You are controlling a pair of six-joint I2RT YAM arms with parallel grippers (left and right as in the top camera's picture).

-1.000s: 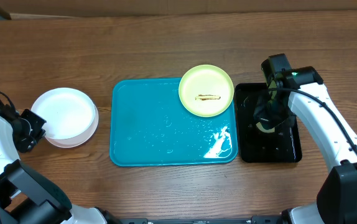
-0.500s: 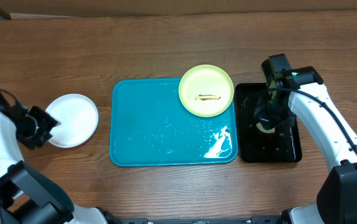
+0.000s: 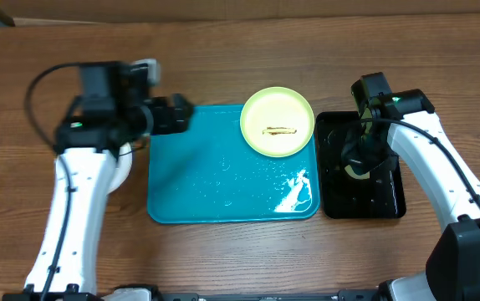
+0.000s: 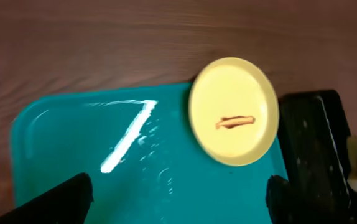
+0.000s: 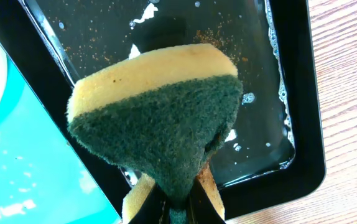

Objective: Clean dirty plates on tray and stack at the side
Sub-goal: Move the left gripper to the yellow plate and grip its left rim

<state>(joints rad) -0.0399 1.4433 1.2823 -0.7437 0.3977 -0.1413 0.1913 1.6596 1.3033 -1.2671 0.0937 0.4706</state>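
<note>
The brown wooden surface [image 3: 223, 50] fills the whole scene. In the middle of it lies the teal tray [image 3: 215, 184], wet and shining.

The left arm [image 3: 73, 201] comes up from the near-left corner, bends at the elbow and stretches rightward, its wrist over the tray's far-left corner. The right arm [image 3: 432, 167] climbs from the near-right side and hooks down over the black tray [image 3: 386, 205], which sits just beside the teal tray's right edge.

The yellow-green plate [image 3: 277, 113] rests flat at the teal tray's far-right corner, overlapping the rim, with a brown smear [image 3: 279, 130] at its centre. A white plate [image 3: 125, 167] peeks out from under the left arm, on the wood just left of the teal tray.

The sponge [image 5: 160, 124], yellow with a dark green scouring face, hangs above the black tray, pinched at its lower end by the right pincer [image 5: 178, 208]. The left pincer [image 4: 178, 200] is spread wide with nothing in it.
</note>
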